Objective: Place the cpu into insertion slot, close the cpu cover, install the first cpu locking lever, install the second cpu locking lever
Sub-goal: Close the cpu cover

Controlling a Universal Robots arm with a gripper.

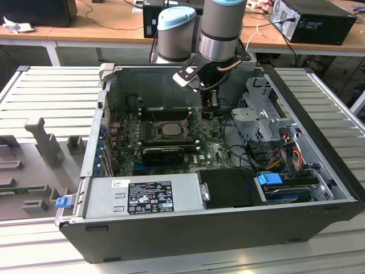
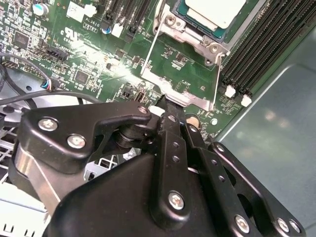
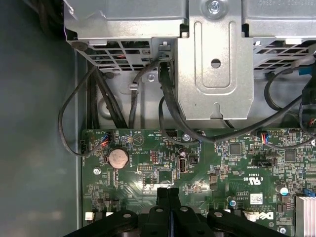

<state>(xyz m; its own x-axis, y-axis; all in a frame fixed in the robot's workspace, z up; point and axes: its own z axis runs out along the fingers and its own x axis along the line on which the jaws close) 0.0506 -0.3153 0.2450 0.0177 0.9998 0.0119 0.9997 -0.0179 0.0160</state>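
The cpu point(image 2: 213, 11) lies flat in the insertion slot point(image 2: 197, 37), pale metal face up; in the exterior view the cpu point(image 1: 169, 128) sits mid-board. The cpu cover point(image 2: 181, 94) is swung open away from the slot, and green board shows through its window. My gripper point(image 2: 169, 102) is shut with nothing between its fingers, and its tip is at the cover's outer tab edge. In the first wrist view the gripper point(image 3: 168, 193) hangs low over the board. In the exterior view the gripper point(image 1: 210, 105) stands just to the slot's right.
Long black memory slots point(image 2: 269, 47) run beside the slot. A metal drive cage point(image 3: 212, 64) with black cables point(image 3: 165, 103) stands ahead of the fingers. A coin cell point(image 3: 118, 158) sits on the board. The power supply point(image 1: 148, 194) and a black card point(image 1: 162, 154) lie nearer the case front.
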